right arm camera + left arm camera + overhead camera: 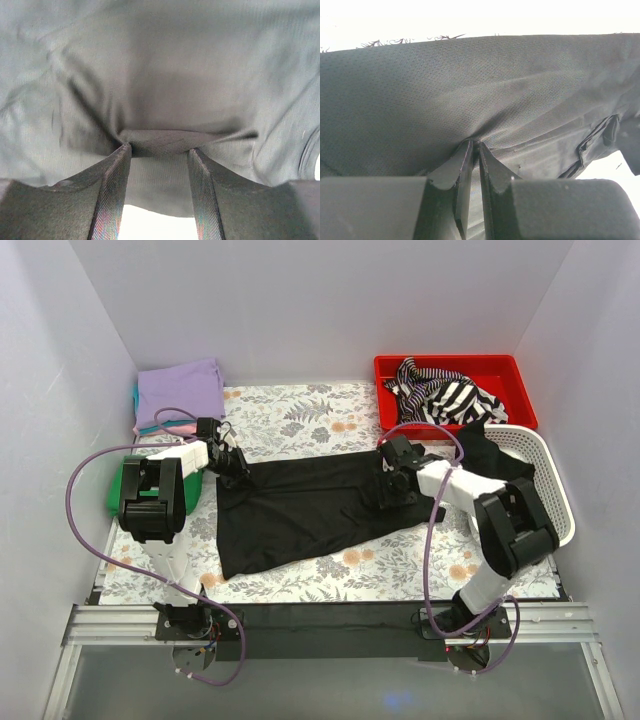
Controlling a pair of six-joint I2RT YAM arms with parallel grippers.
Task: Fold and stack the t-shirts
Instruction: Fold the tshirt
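A black t-shirt (310, 510) lies spread on the floral mat, its long side running left to right. My left gripper (232, 462) is at its upper left corner. In the left wrist view the gripper (475, 145) is shut, with a pinch of the black fabric (470, 85) between its tips. My right gripper (392, 480) is over the right part of the shirt. In the right wrist view the gripper (159, 147) is open, and a fold of the fabric (165, 75) bunches between its spread fingertips. A folded lavender shirt (180, 390) tops a stack at back left, with teal and pink edges showing beneath it.
A green folded item (122, 492) lies at the left, partly hidden by my left arm. A red bin (520, 390) with a striped cloth (445, 395) stands at back right. A white basket (550, 480) at the right holds a dark garment (490, 455). White walls enclose the table.
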